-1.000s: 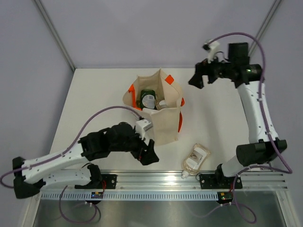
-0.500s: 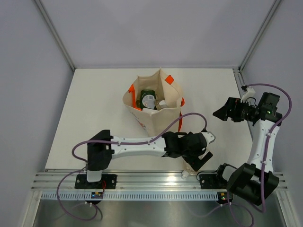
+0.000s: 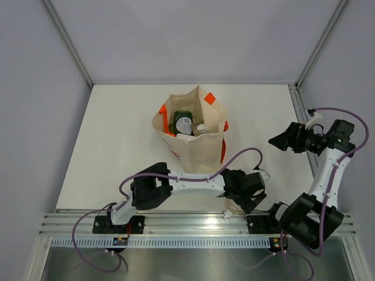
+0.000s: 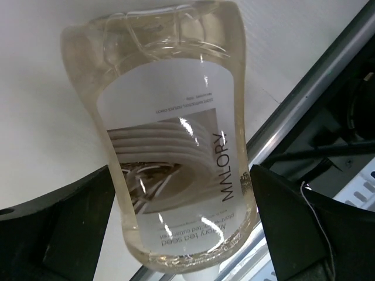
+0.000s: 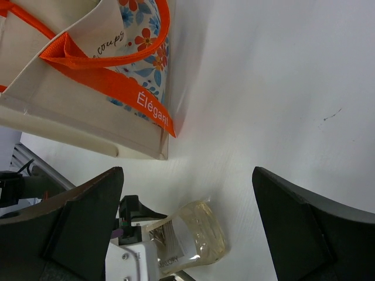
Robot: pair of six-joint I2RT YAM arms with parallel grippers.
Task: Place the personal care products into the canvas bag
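A clear beige refill pouch (image 4: 176,134) lies flat on the white table by its front edge, its cap towards the rail. My left gripper (image 4: 179,234) is open low over it, one finger on each side of its lower end. In the top view the left gripper (image 3: 252,198) hides most of the pouch (image 3: 229,206). The canvas bag (image 3: 196,146) stands upright mid-table with orange handles; a green bottle (image 3: 179,117) and a white bottle (image 3: 185,124) show inside. My right gripper (image 3: 277,140) is open and empty, raised at the table's right edge. Its view shows the bag (image 5: 88,99) and pouch (image 5: 202,234).
A metal rail (image 3: 193,219) runs along the table's front edge, right beside the pouch, and also shows in the left wrist view (image 4: 304,99). Grey walls enclose the table at the back and sides. The left arm stretches across in front of the bag.
My left arm swung from the bag's left front across to the pouch and lowered over it. My right arm drew back from beside the bag to the right edge.
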